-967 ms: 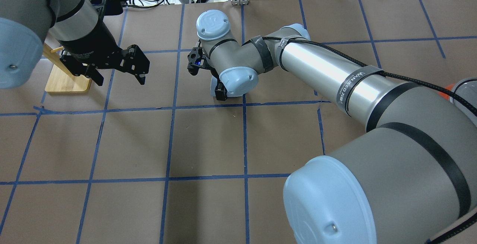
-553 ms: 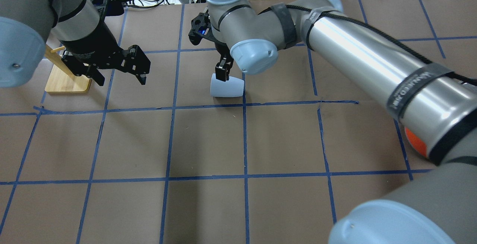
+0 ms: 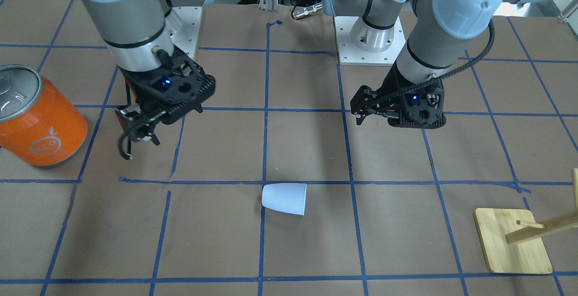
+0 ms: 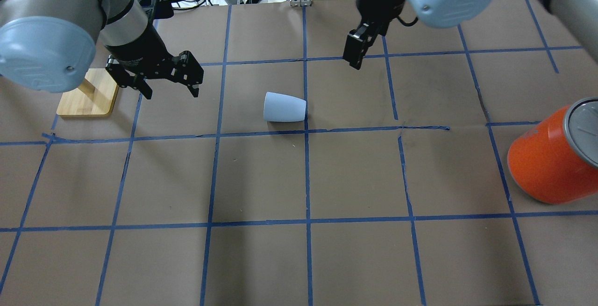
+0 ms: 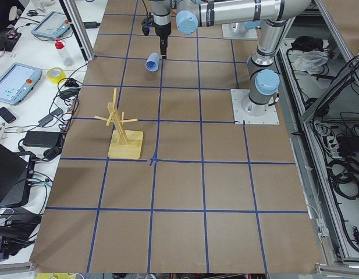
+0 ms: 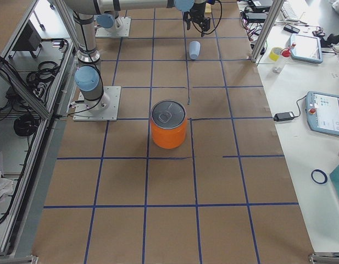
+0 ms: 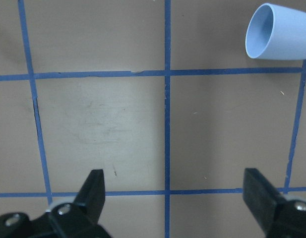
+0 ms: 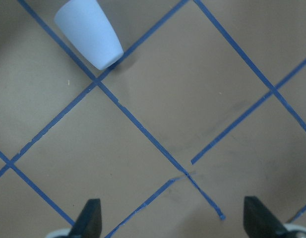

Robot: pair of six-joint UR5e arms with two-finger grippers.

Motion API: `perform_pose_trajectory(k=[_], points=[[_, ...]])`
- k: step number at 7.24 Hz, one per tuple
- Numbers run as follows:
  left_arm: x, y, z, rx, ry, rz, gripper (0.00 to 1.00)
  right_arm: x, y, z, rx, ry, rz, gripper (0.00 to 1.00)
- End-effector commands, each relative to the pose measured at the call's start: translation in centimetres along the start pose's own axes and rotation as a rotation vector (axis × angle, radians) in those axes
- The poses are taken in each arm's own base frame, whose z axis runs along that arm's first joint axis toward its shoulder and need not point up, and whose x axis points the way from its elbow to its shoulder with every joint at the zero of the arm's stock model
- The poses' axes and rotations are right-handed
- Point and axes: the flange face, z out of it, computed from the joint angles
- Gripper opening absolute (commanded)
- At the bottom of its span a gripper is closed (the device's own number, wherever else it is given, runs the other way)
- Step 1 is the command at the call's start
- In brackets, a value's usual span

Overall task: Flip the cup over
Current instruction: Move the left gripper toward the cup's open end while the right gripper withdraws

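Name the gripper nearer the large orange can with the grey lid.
Right. The right gripper hangs between the large orange can with the grey lid and the pale blue cup lying on its side; the left gripper is beyond the cup.

The cup reads smooth and matt, a pale plastic look with no shine. Under it, the surface is dull brown paper, faintly scuffed, gridded with blue tape. The orange can is glossy, and its lid is grey metal. The rack is pale bare wood. The 2 claws, left claw and right claw, are matt black.
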Motion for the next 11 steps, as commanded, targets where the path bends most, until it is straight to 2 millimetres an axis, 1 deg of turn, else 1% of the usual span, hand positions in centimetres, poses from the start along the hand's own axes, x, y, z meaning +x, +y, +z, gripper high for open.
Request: perform_pose_trajectory(k=[1, 2, 3, 4, 5, 6, 7, 9, 10, 11], points=[[0.6, -3.6, 5.0, -0.012, 0.16, 0.026, 1.0, 1.5, 3.7, -1.9, -0.067, -0.004, 0.229, 1.0], [1.1, -4.8, 6.7, -0.022, 0.252, 0.041, 1.0, 1.8, 4.7, -2.7, -0.069, -0.001, 0.336, 1.0], [0.4, -6.3, 8.7, -0.004, 0.332, 0.031, 1.0, 3.1, 5.3, -2.8, -0.062, 0.004, 0.457, 1.0], [0.4, -7.5, 10.4, -0.002, 0.417, 0.018, 1.0, 3.9, 5.6, -3.1, -0.045, 0.015, 0.524, 1.0], [0.2, -8.9, 12.1, 0.012, 0.49, 0.01, 1.0, 4.2, 5.6, -3.2, -0.028, 0.017, 0.654, 1.0], [0.0, -9.8, 13.7, 0.015, 0.563, -0.005, 1.0, 4.3, 5.6, -3.2, -0.023, 0.021, 0.728, 1.0], [0.4, -10.5, 14.8, 0.03, 0.644, -0.006, 1.0, 4.3, 5.6, -3.3, -0.025, 0.029, 0.73, 1.0], [0.1, -11.7, 18.2, 0.047, 0.661, -0.005, 1.0, 4.1, 5.6, -3.4, -0.034, 0.037, 0.701, 1.0], [0.1, -11.8, 19.3, 0.042, 0.661, -0.006, 1.0, 4.0, 5.5, -3.2, -0.031, 0.026, 0.706, 1.0], [0.1, -11.9, 19.5, 0.037, 0.661, -0.014, 1.0, 3.8, 6.0, -2.7, -0.063, 0.01, 0.719, 1.0]])
